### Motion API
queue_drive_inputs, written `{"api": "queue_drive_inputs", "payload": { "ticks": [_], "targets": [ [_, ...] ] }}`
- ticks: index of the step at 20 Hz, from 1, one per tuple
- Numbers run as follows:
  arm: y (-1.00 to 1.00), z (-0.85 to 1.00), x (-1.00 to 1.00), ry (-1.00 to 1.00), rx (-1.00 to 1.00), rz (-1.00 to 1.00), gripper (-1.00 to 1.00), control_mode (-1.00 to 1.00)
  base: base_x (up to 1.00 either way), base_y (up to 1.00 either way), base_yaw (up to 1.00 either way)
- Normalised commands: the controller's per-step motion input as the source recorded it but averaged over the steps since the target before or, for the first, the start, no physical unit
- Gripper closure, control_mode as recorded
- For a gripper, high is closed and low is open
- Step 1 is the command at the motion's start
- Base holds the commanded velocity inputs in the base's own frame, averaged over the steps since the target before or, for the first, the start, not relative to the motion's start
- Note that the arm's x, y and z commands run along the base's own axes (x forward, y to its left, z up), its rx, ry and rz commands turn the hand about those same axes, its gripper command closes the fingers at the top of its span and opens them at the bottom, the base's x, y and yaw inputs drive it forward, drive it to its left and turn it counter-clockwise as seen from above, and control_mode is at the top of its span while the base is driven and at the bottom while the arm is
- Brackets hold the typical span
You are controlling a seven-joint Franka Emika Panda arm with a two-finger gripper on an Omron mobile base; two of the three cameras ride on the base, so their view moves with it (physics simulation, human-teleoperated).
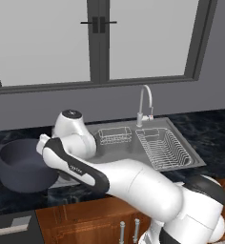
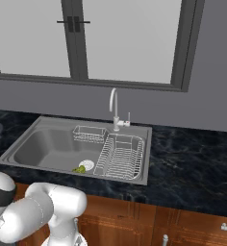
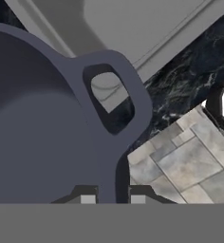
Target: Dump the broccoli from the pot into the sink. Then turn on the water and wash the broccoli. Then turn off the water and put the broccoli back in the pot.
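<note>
Gripper astride pot rim, fingertips cropped.

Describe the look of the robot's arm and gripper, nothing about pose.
The arm is glossy white with rounded, bulbous links, black bands at the joints and a dark cap on one joint. No cables visible. The gripper ends in two small dark fingertips with pale grey pads.

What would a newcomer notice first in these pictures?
First the white arm, bent low across the counter to the dark pot left of the sink. In the hand view the jaws are closed on the pot's rim below its loop handle. Next, the small green broccoli lying in the sink beside the drain.
</note>
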Motion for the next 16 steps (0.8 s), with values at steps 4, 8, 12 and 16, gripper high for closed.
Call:
{"api": "queue_drive_inputs", "payload": {
  "ticks": [4,8,12,16],
  "targets": [
    [0.18,-0.22,0.13,0.00,0.00,0.00,1.00,-1.00,0.00,0.00,0.00],
    [0.19,-0.29,0.08,0.00,0.00,0.00,1.00,-1.00,0.00,0.00,0.00],
    [0.18,-0.27,0.08,0.00,0.00,0.00,1.00,-1.00,0.00,0.00,0.00],
    [0.03,-0.12,0.05,-0.01,0.00,0.00,1.00,-1.00,0.00,0.00,0.00]
  ]
}}
